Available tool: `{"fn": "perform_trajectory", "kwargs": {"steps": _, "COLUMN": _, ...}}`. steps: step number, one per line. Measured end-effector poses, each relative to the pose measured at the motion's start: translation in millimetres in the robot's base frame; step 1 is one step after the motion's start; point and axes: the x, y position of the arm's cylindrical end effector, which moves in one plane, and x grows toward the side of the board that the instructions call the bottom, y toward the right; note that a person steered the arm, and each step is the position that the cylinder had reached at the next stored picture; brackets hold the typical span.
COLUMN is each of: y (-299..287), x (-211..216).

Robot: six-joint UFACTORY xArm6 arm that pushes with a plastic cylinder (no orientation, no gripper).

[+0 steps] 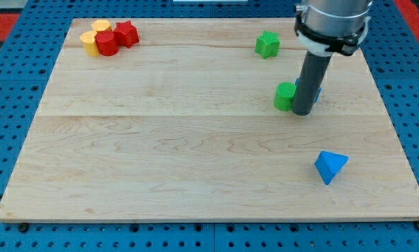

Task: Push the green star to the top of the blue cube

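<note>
My tip [302, 112], no claw fitted, hides most of a blue block [317, 91], shape unclear, touching a green block [285, 96] near the board's [160, 154] right edge.

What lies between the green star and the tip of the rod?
A green block, touching the rod's left side just above my tip; otherwise bare board up to the green star, in the camera view.

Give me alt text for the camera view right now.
My tip rests on the wooden board just right of a green block, hiding most of the blue cube behind the rod. The green star sits above them; a blue triangular block lies lower right, and red and yellow blocks cluster top left.
</note>
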Motion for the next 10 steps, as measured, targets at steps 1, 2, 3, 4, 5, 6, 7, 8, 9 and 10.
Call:
{"fn": "perform_trajectory", "kwargs": {"steps": 1, "y": 50.1, "x": 5.4}}
{"fn": "perform_trajectory", "kwargs": {"steps": 2, "y": 161.7, "x": -2.0}}
{"fn": "perform_trajectory", "kwargs": {"steps": 3, "y": 145.6, "x": -48.2}}
{"fn": "perform_trajectory", "kwargs": {"steps": 4, "y": 118.7, "x": -108.6}}
{"fn": "perform_trajectory", "kwargs": {"steps": 5, "y": 95.7, "x": -157.8}}
{"fn": "perform_trajectory", "kwargs": {"steps": 6, "y": 24.8, "x": -176.6}}
{"fn": "perform_trajectory", "kwargs": {"steps": 7, "y": -43.9, "x": -188.2}}
{"fn": "perform_trajectory", "kwargs": {"steps": 8, "y": -85.1, "x": -187.9}}
{"fn": "perform_trajectory", "kwargs": {"steps": 9, "y": -84.5, "x": -166.3}}
{"fn": "perform_trajectory", "kwargs": {"steps": 10, "y": -65.3, "x": -134.2}}
